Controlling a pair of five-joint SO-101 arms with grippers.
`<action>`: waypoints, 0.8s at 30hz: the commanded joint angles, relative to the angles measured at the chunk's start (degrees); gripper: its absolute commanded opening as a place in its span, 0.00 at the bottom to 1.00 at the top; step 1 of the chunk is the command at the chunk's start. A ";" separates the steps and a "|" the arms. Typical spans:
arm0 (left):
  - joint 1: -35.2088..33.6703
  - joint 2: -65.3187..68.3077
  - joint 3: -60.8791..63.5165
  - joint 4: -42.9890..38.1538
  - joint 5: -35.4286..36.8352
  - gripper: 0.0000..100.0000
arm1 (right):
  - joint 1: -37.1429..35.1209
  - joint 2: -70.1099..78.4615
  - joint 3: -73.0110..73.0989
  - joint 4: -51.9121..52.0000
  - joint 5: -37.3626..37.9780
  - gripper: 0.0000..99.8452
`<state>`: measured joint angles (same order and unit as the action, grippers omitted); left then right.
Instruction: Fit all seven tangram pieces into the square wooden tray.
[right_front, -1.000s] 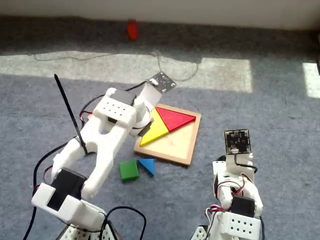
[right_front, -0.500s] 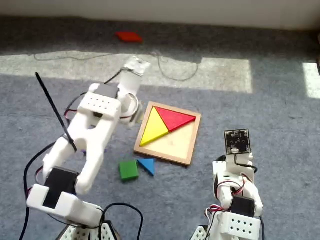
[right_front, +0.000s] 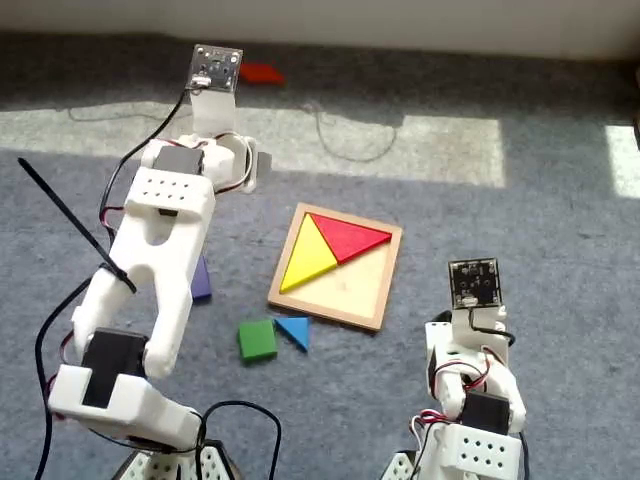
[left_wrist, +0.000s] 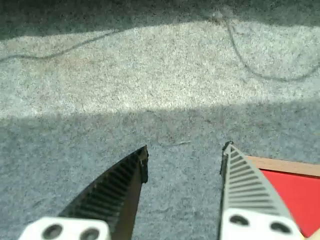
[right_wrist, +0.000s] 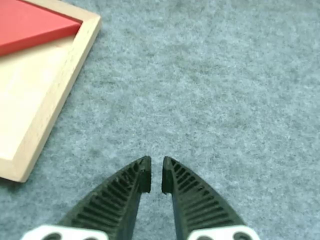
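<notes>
Currently tray holds yellow triangle and red triangle, rest bare wood; left gripper open, empty; right gripper nearly closed, empty.

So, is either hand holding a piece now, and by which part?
Nothing is held: the left hand is open above grey carpet, the right hand shut on nothing.

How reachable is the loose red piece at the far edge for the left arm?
Probably reachable: the left gripper is open, nothing held, and only bare carpet lies between it and the red piece. It may need near-full extension, though.
</notes>
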<state>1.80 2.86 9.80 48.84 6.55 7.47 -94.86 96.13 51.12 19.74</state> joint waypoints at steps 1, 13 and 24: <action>-0.13 0.92 -4.00 2.37 -1.85 0.25 | -0.48 -0.57 4.88 -0.04 0.62 0.06; -4.97 -18.33 3.65 19.78 -5.01 0.25 | -0.48 -0.57 4.97 -0.13 0.62 0.06; -7.08 -54.64 34.68 13.45 -4.84 0.17 | -0.48 -0.57 4.97 -0.13 0.62 0.06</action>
<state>-2.77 -39.25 37.14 66.51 2.15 7.47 -94.86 96.13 51.12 19.74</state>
